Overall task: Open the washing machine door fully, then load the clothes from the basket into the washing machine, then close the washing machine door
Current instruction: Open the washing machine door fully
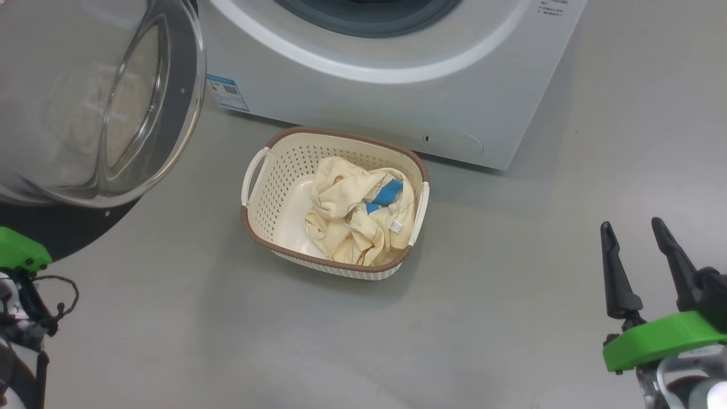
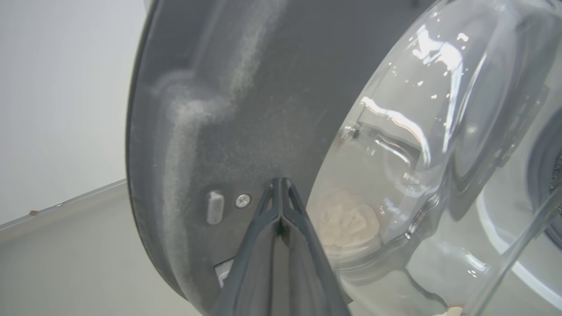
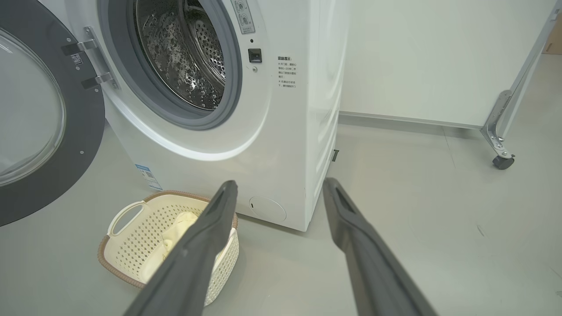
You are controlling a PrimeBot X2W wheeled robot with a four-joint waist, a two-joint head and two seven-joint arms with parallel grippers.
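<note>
Currently washing machine door (image 1: 96, 102) hangs wide open, at 10 o'clock from basket (image 1: 272, 165). Left gripper (image 2: 281, 182), fingers together, tip at the door's grey inner rim, likely nudging it fully open; contact unclear. Right gripper (image 1: 632, 225) spread apart and empty at 4 o'clock, probably staged for clothes (image 1: 358, 210) bunched in basket.

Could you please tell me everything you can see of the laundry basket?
The basket is small, rectangular with rounded corners, seemingly cream plastic, with perforated walls, a smooth bottom and a brown rim. A white loop handle sits on each short side. It stands upright on the grey floor, close before the washing machine; whether they touch is unclear. The crumpled clothes lie in its right half, leaving the left bare.
</note>
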